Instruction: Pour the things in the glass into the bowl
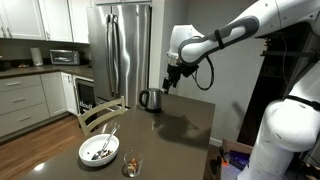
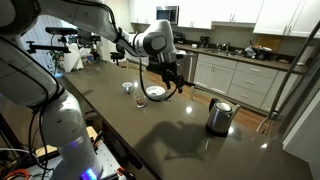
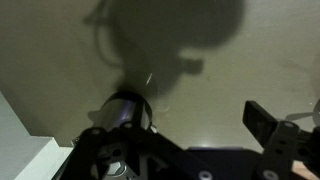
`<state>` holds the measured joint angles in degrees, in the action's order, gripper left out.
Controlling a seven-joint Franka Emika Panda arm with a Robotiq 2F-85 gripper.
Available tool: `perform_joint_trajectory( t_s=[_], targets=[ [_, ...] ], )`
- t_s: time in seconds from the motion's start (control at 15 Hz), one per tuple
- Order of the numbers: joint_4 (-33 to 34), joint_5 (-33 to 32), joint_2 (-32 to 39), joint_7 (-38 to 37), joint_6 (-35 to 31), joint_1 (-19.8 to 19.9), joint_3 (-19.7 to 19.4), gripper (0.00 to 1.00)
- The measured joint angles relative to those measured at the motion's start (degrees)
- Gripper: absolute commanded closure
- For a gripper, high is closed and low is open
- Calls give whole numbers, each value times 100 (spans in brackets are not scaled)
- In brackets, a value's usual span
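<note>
Finds the gripper [image 1: 170, 86] above the kettle's end of the table [image 1: 185, 125], just beside the kettle [image 1: 150, 99], jaws spread wide and holding nothing. Places the glass [image 1: 130, 163] upright around the middle of the table, just beside the bowl [image 1: 90, 146], well apart from the arm. Seems to show the things [image 1: 130, 168] inside the glass, though too small to be sure. Looks like the very start: reaching, gripping, lifting and tipping over the bowl all left to do, despite dark bits lying in it.
</note>
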<state>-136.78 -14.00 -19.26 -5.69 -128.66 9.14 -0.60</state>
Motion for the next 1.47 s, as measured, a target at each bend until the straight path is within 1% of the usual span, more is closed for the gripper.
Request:
perform_joint_trajectory(
  t_s=[0.73,0.93,1.13,1.47],
  targets=[
    [0,1,4,0,0,-29,-24,0],
    [27,64,156,4,-8,-90,-63,0],
    [291,363,647,36,-11,-254,-98,0],
    [1275,1094,1886,266,39,-585,-93,0]
  ],
)
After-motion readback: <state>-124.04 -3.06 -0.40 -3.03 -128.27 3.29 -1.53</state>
